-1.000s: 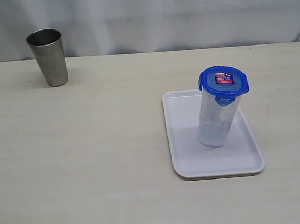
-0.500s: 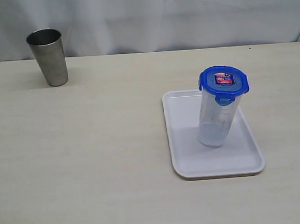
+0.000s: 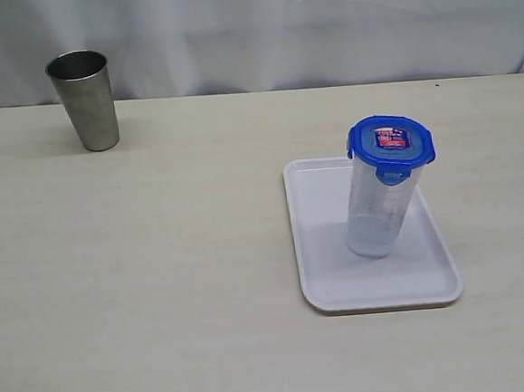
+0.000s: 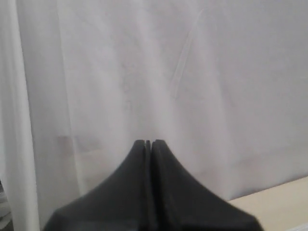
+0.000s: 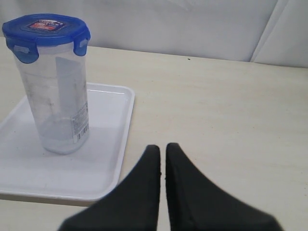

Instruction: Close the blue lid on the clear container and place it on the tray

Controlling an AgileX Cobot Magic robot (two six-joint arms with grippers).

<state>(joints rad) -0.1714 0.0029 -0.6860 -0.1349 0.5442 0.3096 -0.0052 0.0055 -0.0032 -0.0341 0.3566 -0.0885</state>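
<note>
The clear container (image 3: pixel 374 214) stands upright on the white tray (image 3: pixel 342 290), with the blue lid (image 3: pixel 389 140) sitting on its top. In the right wrist view the container (image 5: pixel 57 101), lid (image 5: pixel 45 28) and tray (image 5: pixel 108 144) appear beside my right gripper (image 5: pixel 162 147), which is shut, holds nothing and hovers over the table off the tray's edge. My left gripper (image 4: pixel 148 142) is shut and empty, facing the white backdrop. Neither gripper shows in the exterior view.
A shiny steel cup (image 3: pixel 85 99) stands at the far left of the beige table (image 3: pixel 158 259). A white curtain (image 3: pixel 276 22) closes off the back.
</note>
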